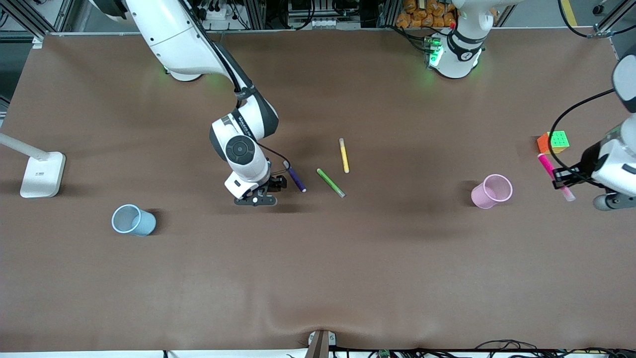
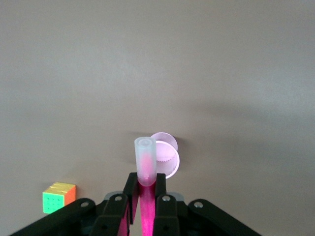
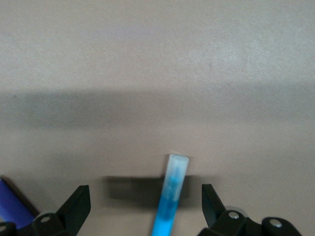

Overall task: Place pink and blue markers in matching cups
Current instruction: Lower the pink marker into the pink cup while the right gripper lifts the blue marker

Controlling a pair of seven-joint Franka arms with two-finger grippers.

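Observation:
My left gripper (image 1: 561, 178) is shut on the pink marker (image 1: 552, 171) and holds it in the air beside the pink cup (image 1: 492, 191), toward the left arm's end of the table. In the left wrist view the marker's pale end (image 2: 146, 161) sticks out past the gripper (image 2: 146, 186), with the pink cup (image 2: 168, 156) below it. My right gripper (image 1: 256, 200) is low over the table's middle and hides the blue marker in the front view. In the right wrist view the blue marker (image 3: 172, 196) lies between the gripper's (image 3: 145, 204) open fingers, untouched. The blue cup (image 1: 133, 220) stands toward the right arm's end.
A purple marker (image 1: 295, 178) lies right beside the right gripper, and shows in the right wrist view (image 3: 12, 204). A green marker (image 1: 331, 182) and a yellow marker (image 1: 344, 155) lie mid-table. A colour cube (image 1: 553, 142) sits near the left gripper. A white lamp base (image 1: 42, 174) stands at the right arm's end.

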